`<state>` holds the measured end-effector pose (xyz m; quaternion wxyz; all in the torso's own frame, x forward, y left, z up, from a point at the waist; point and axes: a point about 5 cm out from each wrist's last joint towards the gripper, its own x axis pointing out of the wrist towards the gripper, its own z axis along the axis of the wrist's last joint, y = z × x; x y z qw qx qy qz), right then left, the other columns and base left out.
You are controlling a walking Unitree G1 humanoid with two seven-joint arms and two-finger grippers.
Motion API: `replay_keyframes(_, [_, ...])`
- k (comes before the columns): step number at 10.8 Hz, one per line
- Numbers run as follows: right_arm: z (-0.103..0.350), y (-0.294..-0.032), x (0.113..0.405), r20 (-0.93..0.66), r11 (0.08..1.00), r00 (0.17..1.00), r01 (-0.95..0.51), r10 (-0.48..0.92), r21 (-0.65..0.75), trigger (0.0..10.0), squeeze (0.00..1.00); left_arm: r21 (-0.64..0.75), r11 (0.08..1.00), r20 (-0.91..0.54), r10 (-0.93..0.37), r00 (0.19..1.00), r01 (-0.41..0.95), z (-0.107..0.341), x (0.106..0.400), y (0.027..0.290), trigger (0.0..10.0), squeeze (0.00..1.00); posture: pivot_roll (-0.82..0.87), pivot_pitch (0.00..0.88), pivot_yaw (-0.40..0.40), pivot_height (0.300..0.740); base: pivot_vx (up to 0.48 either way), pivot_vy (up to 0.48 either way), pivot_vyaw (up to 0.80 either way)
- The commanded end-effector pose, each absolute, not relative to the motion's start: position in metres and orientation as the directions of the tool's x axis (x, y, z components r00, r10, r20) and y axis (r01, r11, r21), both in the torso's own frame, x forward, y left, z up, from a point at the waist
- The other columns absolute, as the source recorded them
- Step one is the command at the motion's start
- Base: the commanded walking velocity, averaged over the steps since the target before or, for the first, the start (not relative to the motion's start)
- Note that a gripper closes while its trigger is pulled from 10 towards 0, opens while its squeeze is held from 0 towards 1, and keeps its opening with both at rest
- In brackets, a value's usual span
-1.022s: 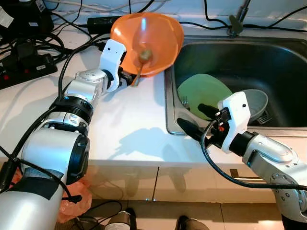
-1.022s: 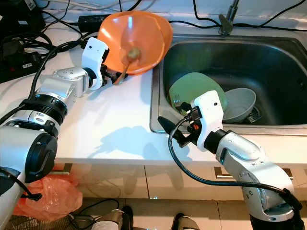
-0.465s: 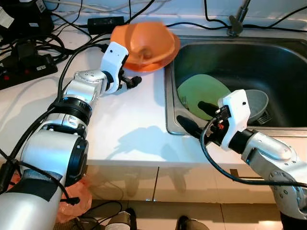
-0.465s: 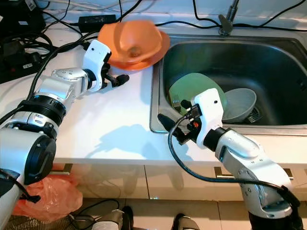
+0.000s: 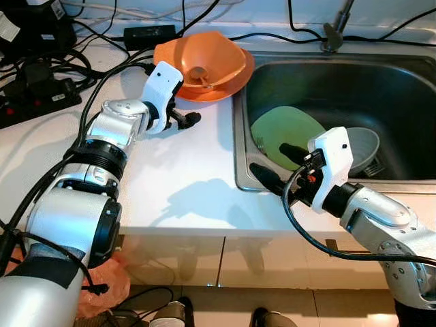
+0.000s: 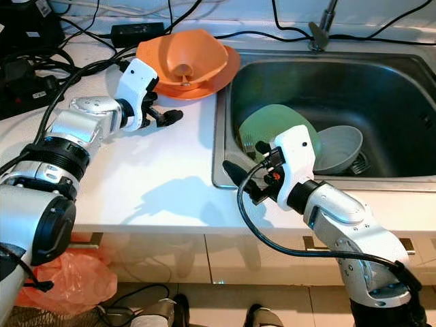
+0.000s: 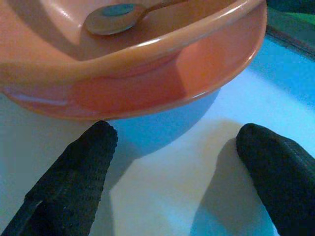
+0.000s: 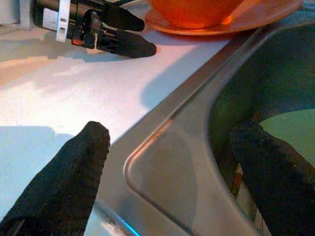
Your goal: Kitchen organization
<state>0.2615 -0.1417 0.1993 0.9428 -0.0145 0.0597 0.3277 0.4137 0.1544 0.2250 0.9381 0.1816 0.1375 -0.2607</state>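
An orange bowl (image 5: 201, 58) rests upright on an orange plate (image 5: 237, 72) at the back of the white counter, by the sink's left rim. A spoon (image 5: 197, 73) lies inside the bowl (image 7: 147, 59). My left gripper (image 5: 185, 120) is open and empty, low on the counter just in front of the bowl, not touching it. My right gripper (image 5: 272, 163) is open with nothing in it, hovering over the sink's front-left corner (image 8: 162, 162). In the sink lie a green plate (image 5: 289, 133), a fork (image 5: 262, 144) and a grey bowl (image 5: 364, 146).
Black cables, a power strip (image 5: 37, 95) and an adapter (image 5: 150, 31) crowd the counter's back left. The faucet (image 5: 337, 30) stands behind the steel sink (image 5: 240, 136). An orange bag (image 6: 65, 279) lies on the floor at lower left.
The left gripper had the bowl tipped up on its edge; the bowl now sits flat on the plate, and the gripper has let go and drawn back. The right arm has barely moved.
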Motion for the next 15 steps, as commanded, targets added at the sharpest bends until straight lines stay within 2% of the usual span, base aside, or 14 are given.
replay_keyframes(1, [0.201,-0.142,0.263,-0.113,0.786,0.781,-0.618,0.615,0.007,10.0,0.0,0.262,0.779,-0.458,-0.419,0.784,0.569,0.2,0.408,0.159,10.0,0.0,-0.02,0.154,0.021,0.74,0.0,0.0,0.0])
replay_keyframes(3, [0.2,-0.142,0.264,-0.107,0.789,0.784,-0.614,0.612,0.014,10.0,0.0,0.291,0.728,-0.389,-0.504,0.772,0.621,0.212,0.407,0.144,10.0,0.0,-0.02,0.154,0.02,0.74,0.0,0.0,0.0])
replay_keyframes(5, [0.201,-0.142,0.265,-0.103,0.791,0.786,-0.611,0.609,0.017,10.0,0.0,0.293,0.721,-0.34,-0.535,0.773,0.628,0.224,0.407,0.136,10.0,0.0,-0.02,0.154,0.023,0.74,0.0,0.0,0.0])
replay_keyframes(9, [0.2,-0.142,0.264,-0.101,0.795,0.79,-0.606,0.605,0.02,10.0,0.0,0.296,0.739,-0.191,-0.575,0.795,0.605,0.237,0.41,0.121,10.0,0.0,-0.03,0.157,0.034,0.74,0.0,0.0,0.0])
replay_keyframes(11, [0.2,-0.143,0.264,-0.1,0.798,0.793,-0.602,0.601,0.025,10.0,0.0,0.253,0.765,-0.142,-0.576,0.805,0.592,0.241,0.412,0.117,10.0,0.0,-0.03,0.161,0.038,0.74,0.0,0.0,0.0])
replay_keyframes(15, [0.201,-0.145,0.261,-0.104,0.802,0.796,-0.597,0.596,0.025,10.0,0.0,0.211,0.795,-0.108,-0.56,0.821,0.569,0.235,0.415,0.111,10.0,0.0,-0.07,0.176,0.034,0.74,0.0,0.0,0.0])
